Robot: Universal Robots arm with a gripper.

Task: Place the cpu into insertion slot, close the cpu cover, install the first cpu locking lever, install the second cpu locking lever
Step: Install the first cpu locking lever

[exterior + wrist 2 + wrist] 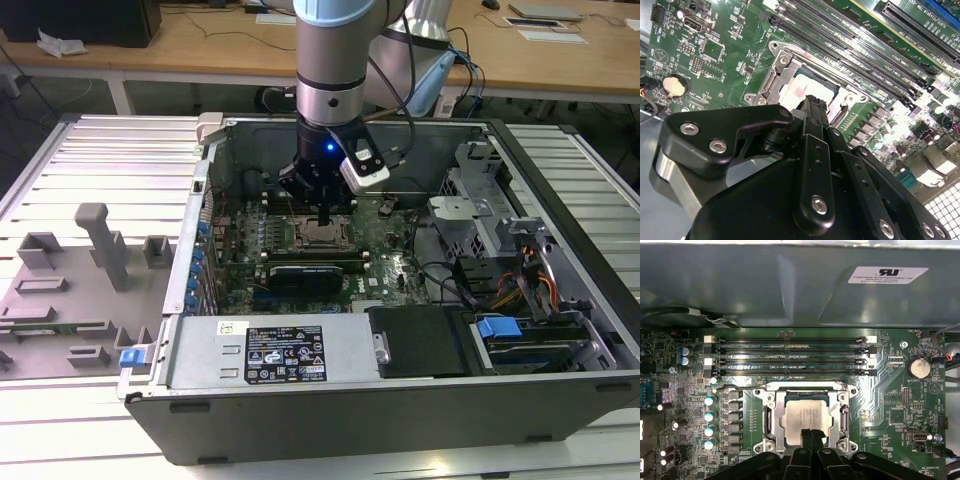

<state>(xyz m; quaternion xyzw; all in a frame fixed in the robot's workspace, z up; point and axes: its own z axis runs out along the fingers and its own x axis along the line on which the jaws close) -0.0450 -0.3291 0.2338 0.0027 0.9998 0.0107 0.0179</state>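
In the exterior view, the arm (pixel 335 60) is reaching straight down into the open computer case (pixel 400 400), which is lying on the slatted metal bench (pixel 90 150). The pincer (pixel 326 215) is hanging right over the insertion slot (pixel 320 238) in the middle of the green board (pixel 395 250). In the second wrist view, the pincer (pixel 812 102) is showing its fingers pressed together with nothing between them. Its tip is sitting just above the pale top of the cpu (pixel 798 90), and a coin battery (pixel 674 87) is gleaming well apart on the board. In the first wrist view, the cpu (pixel 802 415) is lying flat inside the insertion slot (pixel 768 396). The cpu cover (pixel 842 416) is lying down around it, framing the chip through its window, and the closed pincer (pixel 811 434) is poking in over one edge of the chip. Whether the tips are touching the metal, one cannot tell. The long memory slots (pixel 790 357) are running just beside the socket.
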